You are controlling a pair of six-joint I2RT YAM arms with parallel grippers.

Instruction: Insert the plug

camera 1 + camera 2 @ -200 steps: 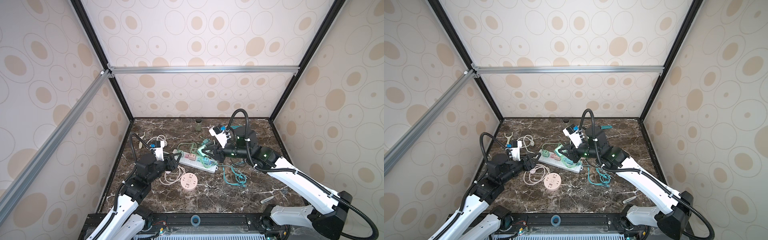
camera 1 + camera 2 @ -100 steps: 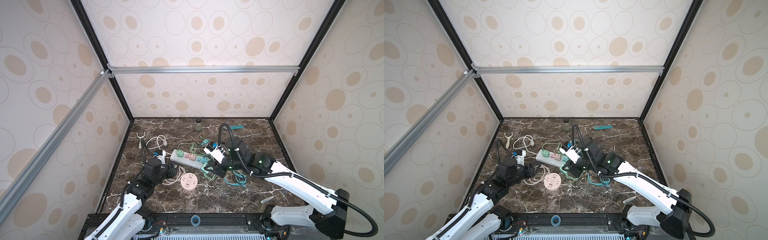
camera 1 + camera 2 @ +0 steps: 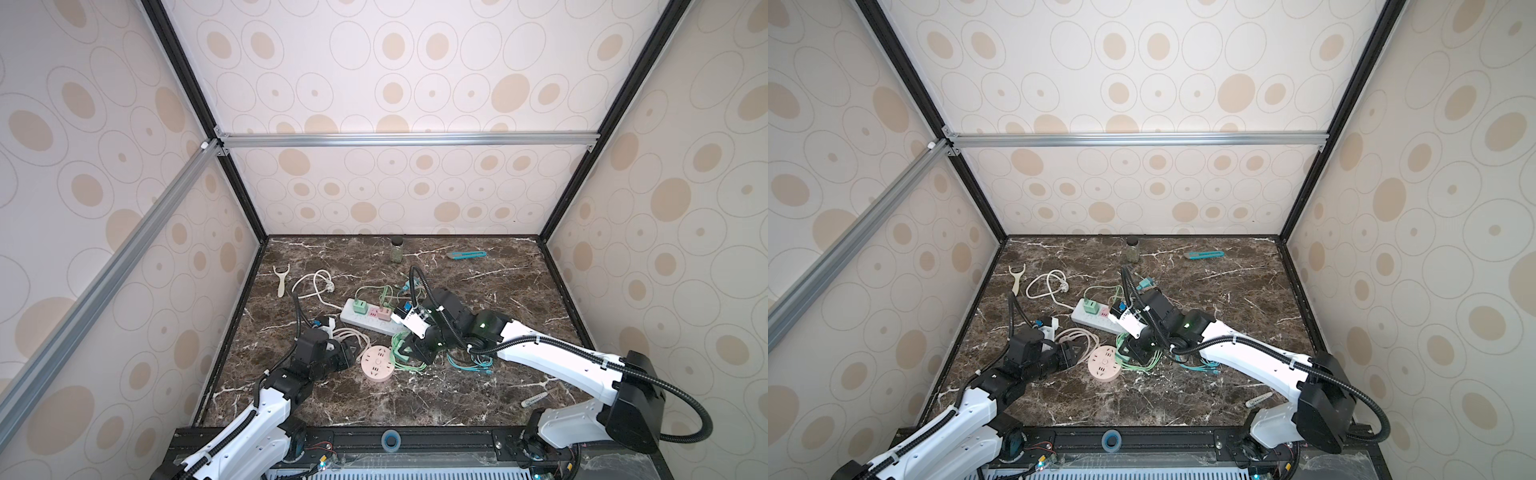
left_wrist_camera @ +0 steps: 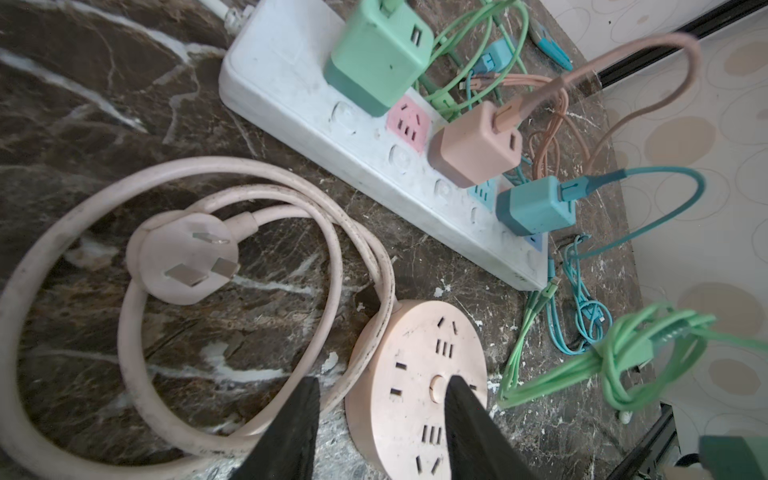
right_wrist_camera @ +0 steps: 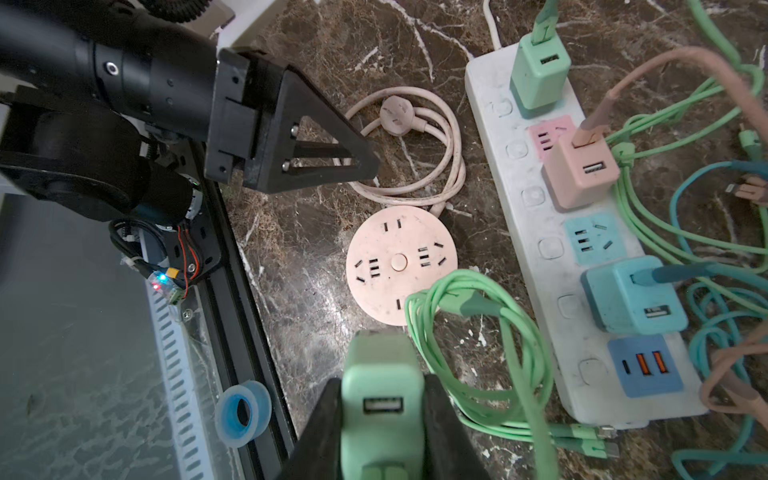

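My right gripper (image 5: 382, 384) is shut on a green plug (image 5: 382, 419), a USB charger block, and hangs just beside the round pink socket (image 5: 401, 266) on the marble. The plug's green cable bundle (image 5: 478, 332) droops beside the socket's right rim. In both top views the right gripper (image 3: 409, 349) (image 3: 1133, 347) sits between the round socket (image 3: 377, 365) (image 3: 1105, 365) and the white power strip (image 3: 370, 322). My left gripper (image 4: 382, 380) is open, above the socket's cord-side rim, holding nothing; it shows in both top views (image 3: 347, 357) (image 3: 1073, 353).
The strip (image 4: 316, 108) carries green (image 4: 374, 58), pink (image 4: 473, 145) and teal (image 4: 536, 205) chargers with tangled cables. The socket's pink three-pin plug (image 4: 187, 262) lies in its coiled cord. A jar (image 3: 397, 248), teal tool (image 3: 468, 254) and white tool (image 3: 281, 280) lie further back.
The right gripper has carried the green plug from over the power strip toward the front, down beside the round socket. The left gripper has drawn back toward the front and its jaws narrowed slightly.
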